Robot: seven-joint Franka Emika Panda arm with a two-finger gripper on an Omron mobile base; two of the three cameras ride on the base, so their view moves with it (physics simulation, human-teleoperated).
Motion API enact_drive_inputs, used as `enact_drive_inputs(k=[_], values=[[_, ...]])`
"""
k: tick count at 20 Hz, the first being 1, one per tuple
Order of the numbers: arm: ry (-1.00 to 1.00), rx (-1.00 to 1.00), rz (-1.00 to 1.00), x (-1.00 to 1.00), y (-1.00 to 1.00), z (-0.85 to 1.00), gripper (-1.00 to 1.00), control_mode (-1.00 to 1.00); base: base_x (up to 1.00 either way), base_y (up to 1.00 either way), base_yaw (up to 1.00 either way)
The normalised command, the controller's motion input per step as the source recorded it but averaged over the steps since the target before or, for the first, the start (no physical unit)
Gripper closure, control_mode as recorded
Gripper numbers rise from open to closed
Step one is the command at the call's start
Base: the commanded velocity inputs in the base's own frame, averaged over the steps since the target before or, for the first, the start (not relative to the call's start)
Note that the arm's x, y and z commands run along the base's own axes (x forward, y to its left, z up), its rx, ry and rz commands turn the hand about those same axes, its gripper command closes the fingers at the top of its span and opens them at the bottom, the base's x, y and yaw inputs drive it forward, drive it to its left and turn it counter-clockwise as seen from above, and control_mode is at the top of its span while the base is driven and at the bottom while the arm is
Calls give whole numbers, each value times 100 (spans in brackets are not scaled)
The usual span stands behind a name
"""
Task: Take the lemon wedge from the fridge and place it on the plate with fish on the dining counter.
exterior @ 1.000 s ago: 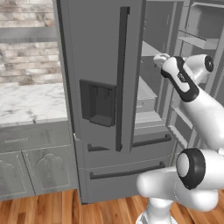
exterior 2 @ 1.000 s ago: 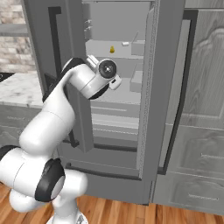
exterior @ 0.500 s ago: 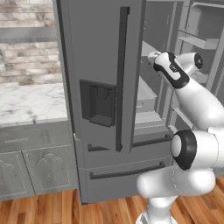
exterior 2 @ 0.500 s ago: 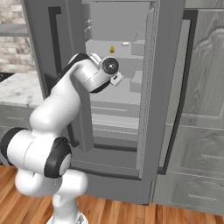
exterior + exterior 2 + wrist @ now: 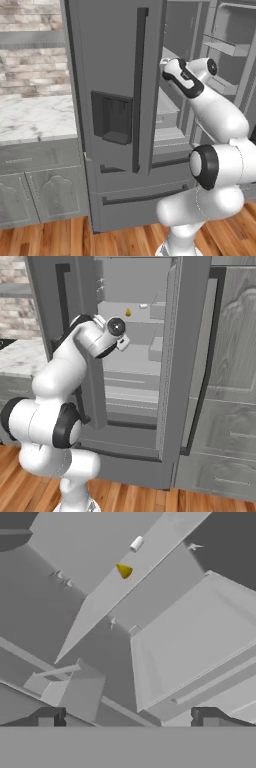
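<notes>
The fridge [image 5: 115, 60] stands with its right door swung open, and its shelves [image 5: 135, 363] are in view. The lemon wedge [image 5: 128, 312], small and yellow, lies on an upper shelf near the back; in the hand view the lemon wedge [image 5: 124, 571] sits far ahead, up and slightly left of centre. My gripper [image 5: 128, 717] is open and empty, its fingertips [image 5: 50, 716] wide apart, well short of the wedge. The hand [image 5: 120, 338] hovers at the fridge opening, below and left of the wedge. The plate with fish and the dining counter are out of view.
A small white item [image 5: 136, 544] lies on the same shelf just beyond the wedge. A grey bin [image 5: 190, 642] juts out below that shelf. The open door's bins [image 5: 225, 47] are on the right. A marble worktop [image 5: 35, 120] over grey cabinets flanks the fridge's left.
The arm has stretched forward, carrying the hand further into the fridge opening towards the shelves. The gripper has stayed open.
</notes>
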Motion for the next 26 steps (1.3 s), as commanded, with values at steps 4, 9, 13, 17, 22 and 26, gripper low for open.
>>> enact_drive_inputs(k=[4, 9, 13, 17, 22, 26], values=[[7, 0, 13, 19, 49, 0, -100, -100, 0, 0, 0], [10, 1, 31, -6, 72, 0, -100, -100, 0, 0, 0], [3, 0, 45, -65, 100, 0, -100, -100, 0, 0, 0], [1, 0, 40, -51, 100, 0, -100, -100, 0, 0, 0], [0, 0, 28, -14, 100, 0, -100, -100, 0, 0, 0], [-1, -1, 22, -47, 100, 0, -100, -100, 0, 0, 0]])
